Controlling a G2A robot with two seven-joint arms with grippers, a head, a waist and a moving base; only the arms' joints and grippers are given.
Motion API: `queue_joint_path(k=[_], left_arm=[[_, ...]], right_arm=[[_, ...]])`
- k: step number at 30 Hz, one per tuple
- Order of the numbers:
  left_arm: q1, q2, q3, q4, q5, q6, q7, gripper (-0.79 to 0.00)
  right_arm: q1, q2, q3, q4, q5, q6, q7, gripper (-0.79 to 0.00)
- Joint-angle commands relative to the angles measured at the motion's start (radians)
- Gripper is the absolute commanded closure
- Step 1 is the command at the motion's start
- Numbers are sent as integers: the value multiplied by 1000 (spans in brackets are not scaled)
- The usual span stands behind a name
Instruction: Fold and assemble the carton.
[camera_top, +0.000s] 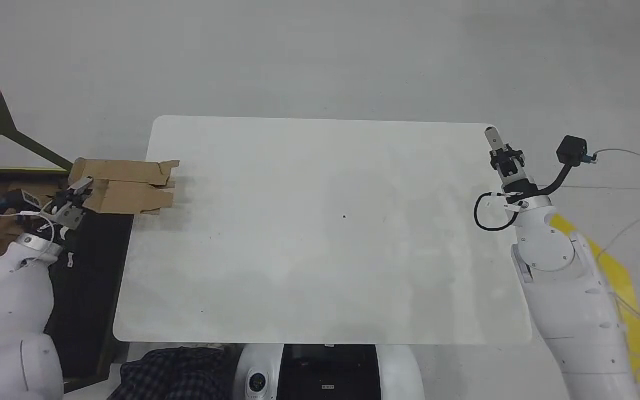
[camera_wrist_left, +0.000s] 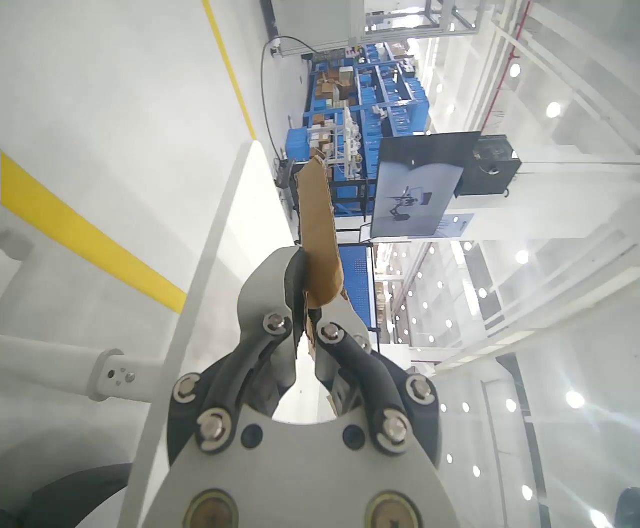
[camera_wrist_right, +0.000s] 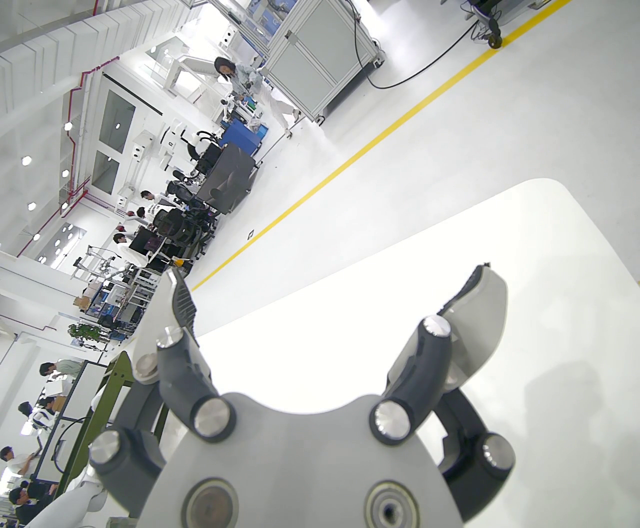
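Flattened carton (camera_top: 125, 187) straddling the table's (camera_top: 340, 250) far-left edge, clamped by one end in the left gripper (camera_wrist_left: 312, 280). Thin pinch: could slip or droop once dragged in. Right gripper (camera_wrist_right: 325, 295) spread wide by the far-right corner, too distant to help.

A: Left end effector (camera_wrist_left: 312, 280)?
B: Fingers pinched tight on the carton (camera_wrist_left: 317, 220), wrist seemingly rolled sideways.
A: Right end effector (camera_wrist_right: 330, 277)?
B: Fingers spread wide apart, pointing forward; the forearm trails behind it.
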Motion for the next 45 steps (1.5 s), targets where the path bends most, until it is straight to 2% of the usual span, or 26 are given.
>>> queue_joint_path(k=[1,5,12,19,31,45], left_arm=[[6,-2,2,-41,-19,22,-20,0],[19,-14,25,-136,-40,46,-44,0],[56,-48,109,-327,-89,64,-62,0],[91,-74,198,-471,-102,70,-68,0],[104,-119,366,-570,-57,33,-31,0],[23,-197,605,-652,41,30,92,0]], right_arm=[[0,0,0,0,0,0,0,-785],[0,0,0,0,0,0,0,-785],[0,0,0,0,0,0,0,-785],[0,0,0,0,0,0,0,-785],[0,0,0,0,0,0,0,-785],[0,0,0,0,0,0,0,-785]])
